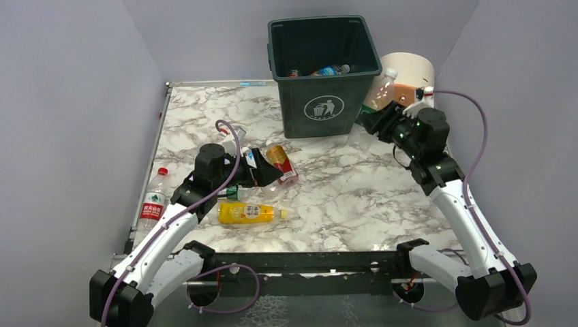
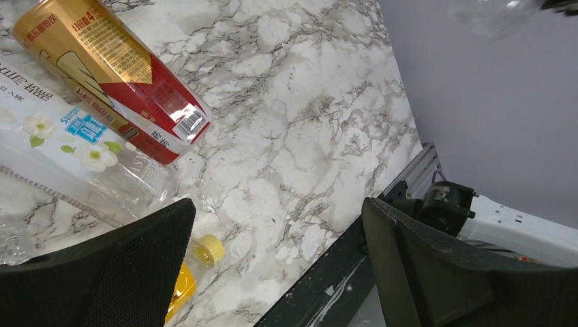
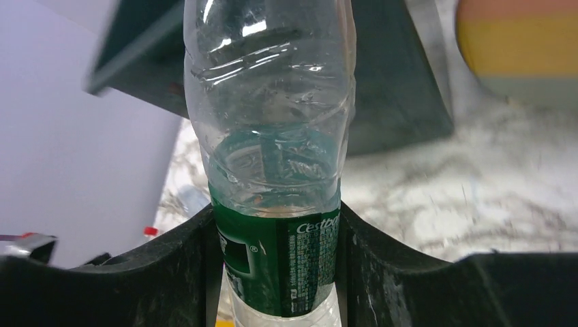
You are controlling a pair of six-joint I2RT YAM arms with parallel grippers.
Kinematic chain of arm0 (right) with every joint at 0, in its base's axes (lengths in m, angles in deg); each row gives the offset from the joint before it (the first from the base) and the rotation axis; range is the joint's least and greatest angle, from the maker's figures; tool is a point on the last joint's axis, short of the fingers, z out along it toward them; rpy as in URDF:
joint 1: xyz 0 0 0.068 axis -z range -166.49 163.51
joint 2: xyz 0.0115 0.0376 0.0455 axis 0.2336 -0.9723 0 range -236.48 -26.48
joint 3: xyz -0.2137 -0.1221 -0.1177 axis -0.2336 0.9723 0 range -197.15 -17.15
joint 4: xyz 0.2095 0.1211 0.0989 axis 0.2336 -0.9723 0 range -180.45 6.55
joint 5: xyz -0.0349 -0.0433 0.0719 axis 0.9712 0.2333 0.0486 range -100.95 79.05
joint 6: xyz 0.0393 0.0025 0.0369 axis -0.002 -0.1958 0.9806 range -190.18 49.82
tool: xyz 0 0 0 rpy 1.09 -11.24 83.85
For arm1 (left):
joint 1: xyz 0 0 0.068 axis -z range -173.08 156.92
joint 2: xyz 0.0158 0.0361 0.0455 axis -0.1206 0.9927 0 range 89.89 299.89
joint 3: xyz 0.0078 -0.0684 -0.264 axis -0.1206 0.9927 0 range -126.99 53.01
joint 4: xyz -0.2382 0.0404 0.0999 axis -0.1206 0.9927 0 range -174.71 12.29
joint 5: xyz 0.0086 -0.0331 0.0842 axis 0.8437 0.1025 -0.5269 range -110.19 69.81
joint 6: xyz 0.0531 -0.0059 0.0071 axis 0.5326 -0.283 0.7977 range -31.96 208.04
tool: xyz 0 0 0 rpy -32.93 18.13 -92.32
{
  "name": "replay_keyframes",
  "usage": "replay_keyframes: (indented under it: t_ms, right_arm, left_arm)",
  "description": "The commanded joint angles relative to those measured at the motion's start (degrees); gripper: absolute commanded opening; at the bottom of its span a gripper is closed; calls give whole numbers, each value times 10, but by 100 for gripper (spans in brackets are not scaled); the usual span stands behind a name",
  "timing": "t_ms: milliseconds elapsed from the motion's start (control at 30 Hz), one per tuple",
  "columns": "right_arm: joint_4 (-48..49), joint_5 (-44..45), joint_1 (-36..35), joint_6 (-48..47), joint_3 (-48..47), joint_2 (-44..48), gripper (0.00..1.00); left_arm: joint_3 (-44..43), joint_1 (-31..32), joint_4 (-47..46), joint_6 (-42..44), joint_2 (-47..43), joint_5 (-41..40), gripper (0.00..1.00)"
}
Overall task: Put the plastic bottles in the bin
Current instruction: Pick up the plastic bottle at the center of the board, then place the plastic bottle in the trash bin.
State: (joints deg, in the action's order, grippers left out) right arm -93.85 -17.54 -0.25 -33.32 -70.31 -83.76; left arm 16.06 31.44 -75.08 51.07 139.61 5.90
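Right tool (image 3: 276, 225) is clamped on a clear bottle (image 3: 276, 136), fingers pinching the green label band and most of the body sticking out beyond the grip. It hangs just beside the bin's (image 1: 324, 105) right wall, with the cream-and-orange cylinder (image 1: 416, 68) close on the other side. Tight spot!

From the wrist view the bin's wall and rim loom right ahead, so I'd say the bottle isn't over the opening yet. Swing across too low and the free end clips the rim. That could shove the bin or lever the bottle out of the grip, and thin, dented plastic gives little to hold. Let go early and it drops into the gap between bin and cylinder, an awkward place to fish from. A wide swing could also nudge the cylinder.

Over on the other side, the left tool (image 2: 276, 208) is spread wide with nothing in it, poised above the surface (image 1: 354, 191) next to the red-and-gold bottle (image 2: 116, 75) and a clear flowered bottle (image 2: 75, 157) lying against each other. The yellow bottle (image 1: 245, 212) is just nearby. Closing there risks pinching two at once or sending a round one rolling. A few bottles already lie in the bin.
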Motion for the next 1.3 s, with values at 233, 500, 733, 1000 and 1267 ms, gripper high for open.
replay_keyframes:
  t_ms: [233, 500, 733, 1000, 1267]
  right_arm:
    - [52, -10, 1, -60, -211, -90, 55]
    - [117, 29, 1, -37, -303, -197, 55]
    - [154, 47, 1, -23, -385, -278, 55]
    - [180, 70, 1, -8, -442, -355, 55]
    - [169, 63, 1, -29, -528, -452, 57]
  left_arm:
    - [-18, 4, 31, 6, -15, -2, 99]
    - [-15, 5, 36, -3, -41, -5, 99]
    - [-7, 4, 41, -7, -53, -7, 99]
    - [-8, 5, 41, -8, -56, -11, 99]
    - [-13, 5, 49, -8, -56, -13, 99]
